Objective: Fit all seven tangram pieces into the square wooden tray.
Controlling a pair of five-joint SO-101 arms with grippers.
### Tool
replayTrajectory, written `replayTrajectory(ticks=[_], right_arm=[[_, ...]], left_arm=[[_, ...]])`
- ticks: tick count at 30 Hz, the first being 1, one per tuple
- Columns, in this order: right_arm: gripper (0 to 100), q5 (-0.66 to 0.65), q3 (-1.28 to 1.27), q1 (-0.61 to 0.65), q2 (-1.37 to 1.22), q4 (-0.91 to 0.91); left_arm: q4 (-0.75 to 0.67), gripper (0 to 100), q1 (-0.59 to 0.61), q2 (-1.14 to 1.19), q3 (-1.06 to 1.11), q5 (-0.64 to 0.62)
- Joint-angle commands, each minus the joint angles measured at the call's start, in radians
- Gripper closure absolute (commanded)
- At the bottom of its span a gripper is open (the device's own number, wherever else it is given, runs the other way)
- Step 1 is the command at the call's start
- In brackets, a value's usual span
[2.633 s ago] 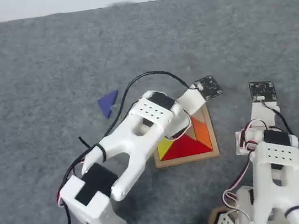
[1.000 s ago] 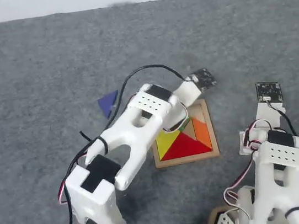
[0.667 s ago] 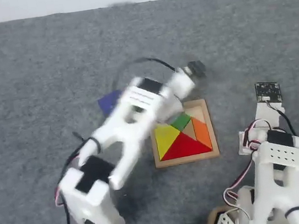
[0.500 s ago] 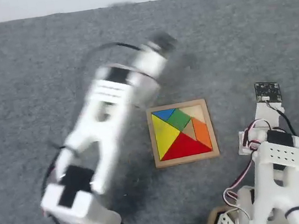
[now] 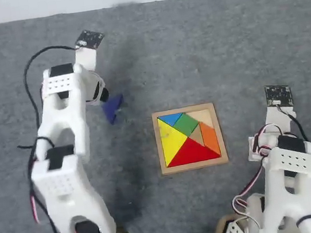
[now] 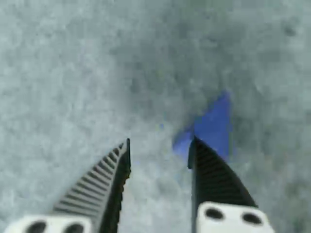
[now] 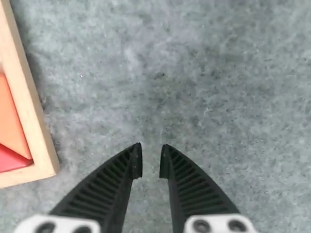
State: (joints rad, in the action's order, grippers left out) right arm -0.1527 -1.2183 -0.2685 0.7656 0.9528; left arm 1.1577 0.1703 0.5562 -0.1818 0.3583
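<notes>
The square wooden tray (image 5: 220, 133) lies on the grey carpet and holds blue, green, yellow, orange and red pieces, with bare wood at its far right corner. A loose dark blue triangle (image 5: 113, 107) lies on the carpet to the tray's left. My left gripper (image 6: 160, 141) hangs open just above the carpet, and the blue triangle (image 6: 212, 125) sits right beyond one fingertip rather than between the fingers. My right gripper (image 7: 150, 146) is shut and holds nothing, low over the carpet just right of the tray's edge (image 7: 30, 124).
The left arm (image 5: 66, 123) stretches along the left side of the carpet. To the right of the tray stands the right arm (image 5: 286, 162). Grey carpet covers the whole table, and a pale wall edge runs along the far side.
The left arm has swung away from above the tray to the far left, uncovering the tray, and its gripper is now beside the loose blue triangle. The right arm has stayed put.
</notes>
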Motion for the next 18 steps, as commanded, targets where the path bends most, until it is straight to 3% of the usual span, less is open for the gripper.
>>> replayTrajectory(ticks=[1, 12, 18], right_arm=[[92.4, 0.005, 0.055, 0.01, 0.024, -0.016], [92.4, 0.005, 0.055, 0.01, 0.024, -0.016], [92.4, 0.005, 0.055, 0.01, 0.024, -0.016]], left_arm=[[0.064, 77, -0.006, 0.087, -0.193, 0.021], [0.407, 77, -0.063, 0.367, -0.509, 0.025], [0.416, 77, -0.032, 0.29, -0.595, -0.071]])
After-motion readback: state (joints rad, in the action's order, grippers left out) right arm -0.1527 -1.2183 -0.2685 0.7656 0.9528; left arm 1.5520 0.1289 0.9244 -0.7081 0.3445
